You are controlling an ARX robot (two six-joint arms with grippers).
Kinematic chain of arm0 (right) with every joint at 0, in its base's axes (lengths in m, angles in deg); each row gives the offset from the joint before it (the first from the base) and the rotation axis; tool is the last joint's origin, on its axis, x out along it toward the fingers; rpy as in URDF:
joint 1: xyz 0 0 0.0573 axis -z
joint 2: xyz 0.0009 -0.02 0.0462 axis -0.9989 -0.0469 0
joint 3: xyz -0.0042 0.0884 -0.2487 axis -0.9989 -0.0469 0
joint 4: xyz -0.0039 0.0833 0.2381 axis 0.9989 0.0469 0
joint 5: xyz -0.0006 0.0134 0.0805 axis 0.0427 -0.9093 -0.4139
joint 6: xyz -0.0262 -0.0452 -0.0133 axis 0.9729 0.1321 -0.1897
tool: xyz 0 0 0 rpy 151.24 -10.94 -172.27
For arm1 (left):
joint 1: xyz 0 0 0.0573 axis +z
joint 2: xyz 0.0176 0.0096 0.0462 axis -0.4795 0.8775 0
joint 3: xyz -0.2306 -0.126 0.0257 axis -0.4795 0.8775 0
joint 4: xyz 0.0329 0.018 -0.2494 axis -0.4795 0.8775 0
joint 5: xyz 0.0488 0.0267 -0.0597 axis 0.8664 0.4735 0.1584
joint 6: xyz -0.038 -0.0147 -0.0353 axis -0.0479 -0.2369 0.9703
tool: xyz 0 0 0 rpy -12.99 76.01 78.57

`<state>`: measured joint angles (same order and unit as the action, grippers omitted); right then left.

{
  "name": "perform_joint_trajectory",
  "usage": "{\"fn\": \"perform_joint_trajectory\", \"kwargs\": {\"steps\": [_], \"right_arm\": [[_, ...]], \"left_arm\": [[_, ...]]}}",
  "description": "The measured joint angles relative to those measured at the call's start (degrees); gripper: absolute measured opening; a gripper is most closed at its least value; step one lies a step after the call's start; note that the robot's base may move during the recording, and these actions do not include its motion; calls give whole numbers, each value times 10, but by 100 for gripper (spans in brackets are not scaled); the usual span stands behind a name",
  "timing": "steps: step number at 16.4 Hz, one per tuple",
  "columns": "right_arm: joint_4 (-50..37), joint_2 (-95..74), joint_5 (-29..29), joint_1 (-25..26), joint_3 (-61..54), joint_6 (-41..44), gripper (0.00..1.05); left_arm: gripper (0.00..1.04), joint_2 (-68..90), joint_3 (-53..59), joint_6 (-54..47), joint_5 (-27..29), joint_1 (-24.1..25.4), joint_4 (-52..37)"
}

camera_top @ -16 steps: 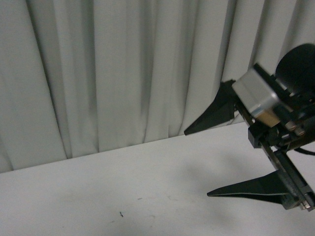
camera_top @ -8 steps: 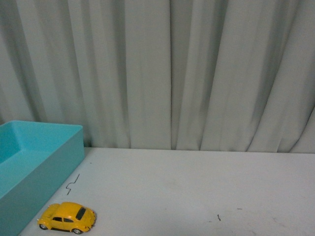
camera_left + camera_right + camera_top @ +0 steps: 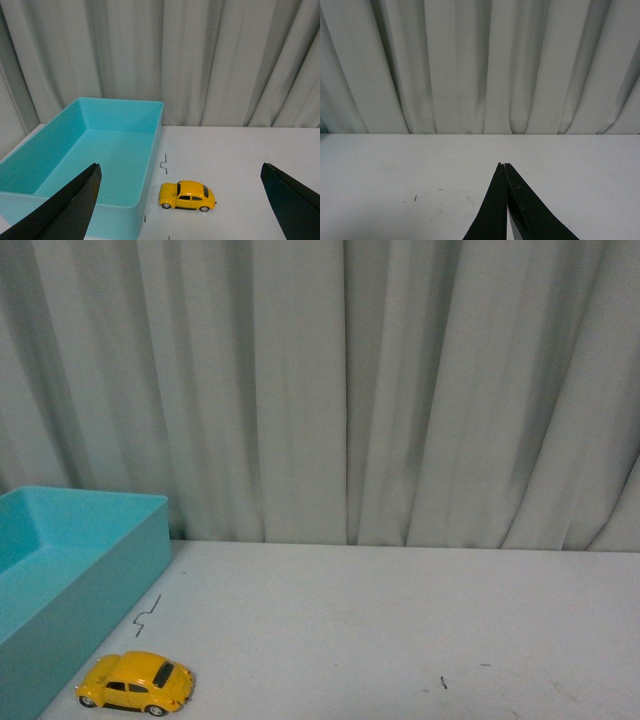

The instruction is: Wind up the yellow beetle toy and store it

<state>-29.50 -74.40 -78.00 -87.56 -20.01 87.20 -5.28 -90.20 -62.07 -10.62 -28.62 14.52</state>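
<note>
The yellow beetle toy [image 3: 136,682] stands on its wheels on the white table, close beside the turquoise bin [image 3: 70,570]. From the left wrist view the yellow beetle toy [image 3: 187,195] sits just off the bin's near corner. My left gripper [image 3: 180,167] is open wide, its two black fingers far apart on either side of the toy and well short of it. My right gripper [image 3: 503,164] is shut with nothing in it, hovering over bare table. Neither arm shows in the front view.
The turquoise bin [image 3: 100,145] is empty, with its long wall running beside the toy. A small squiggle mark [image 3: 148,614] lies on the table behind the toy. Grey curtains [image 3: 340,390] close off the back edge of the table.
One second ago the front view showed an open gripper at the right and no toy or bin. Since half a second ago it has shown the toy and bin, both still.
</note>
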Motion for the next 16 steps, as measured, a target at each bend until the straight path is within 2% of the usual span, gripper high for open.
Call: {"fn": "perform_joint_trajectory", "kwargs": {"steps": [7, 16], "right_arm": [[-3, 40, 0, 0, -45, -1, 2], [-3, 38, 0, 0, -45, -2, 2]], "left_arm": [[98, 0, 0, 0, 0, 0, 0], [98, 0, 0, 0, 0, 0, 0]]}}
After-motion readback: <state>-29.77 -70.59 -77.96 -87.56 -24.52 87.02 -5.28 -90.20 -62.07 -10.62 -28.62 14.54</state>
